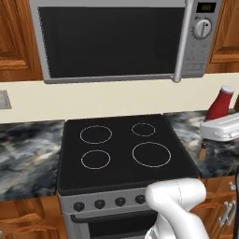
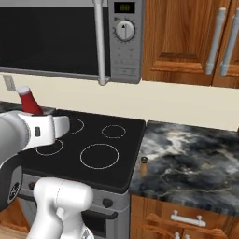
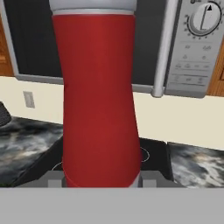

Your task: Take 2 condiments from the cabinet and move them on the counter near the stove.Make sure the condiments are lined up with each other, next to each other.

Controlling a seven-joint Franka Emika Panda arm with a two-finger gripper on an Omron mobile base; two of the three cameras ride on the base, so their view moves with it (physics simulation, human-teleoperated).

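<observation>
Your hand (image 3: 101, 183) grips the red tapered bottle with pale cap (image 3: 98, 100); tan-brown black-capped shaker (image 2: 144, 166) stands on the dark marbled counter (image 2: 196, 158), at 3 o'clock of the black glass-topped stove (image 2: 93, 149).

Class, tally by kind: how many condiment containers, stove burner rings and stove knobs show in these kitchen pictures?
Condiment containers: 2, the red bottle and the brown shaker.
Burner rings: 4.
Stove knobs: 5 in view; the arm may hide more.
Total: 11.

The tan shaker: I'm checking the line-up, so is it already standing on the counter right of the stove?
Yes, the tan shaker stands upright on the counter, just beside the stove.
</observation>
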